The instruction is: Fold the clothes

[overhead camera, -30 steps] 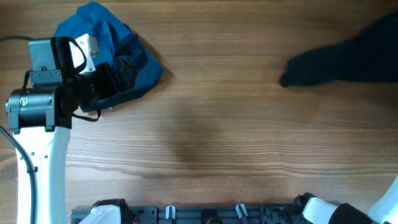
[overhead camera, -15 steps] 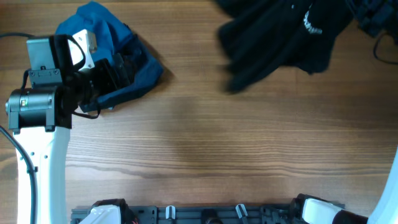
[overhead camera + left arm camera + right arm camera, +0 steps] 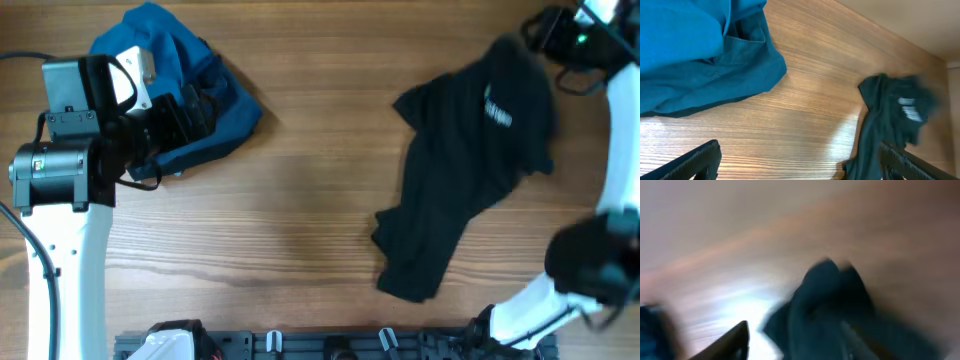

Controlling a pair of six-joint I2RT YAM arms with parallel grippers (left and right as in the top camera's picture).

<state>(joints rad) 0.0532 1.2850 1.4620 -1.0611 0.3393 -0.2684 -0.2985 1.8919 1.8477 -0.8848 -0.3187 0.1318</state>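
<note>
A bright-blue bundle of garments (image 3: 175,80) lies crumpled at the upper left of the overhead frame, partly beneath the left gripper (image 3: 797,152), whose fingers are spread wide with nothing between them. The black shirt (image 3: 465,175) sprawls rumpled down the right half of the wooden table (image 3: 310,210), white logo (image 3: 497,108) facing up. The right gripper (image 3: 548,35) is at its upper edge; it is opening and grips nothing.

The desk (image 3: 320,200) is brown wood, smooth, its grain plain, with a soft sheen where light glares. The black shirt (image 3: 460,190) is soft matt cloth, and its logo (image 3: 497,110) is a white print. The blue bundle (image 3: 170,50) is matt woven cloth with stitched seams. The left arm (image 3: 65,260) has a smooth white casing.
</note>
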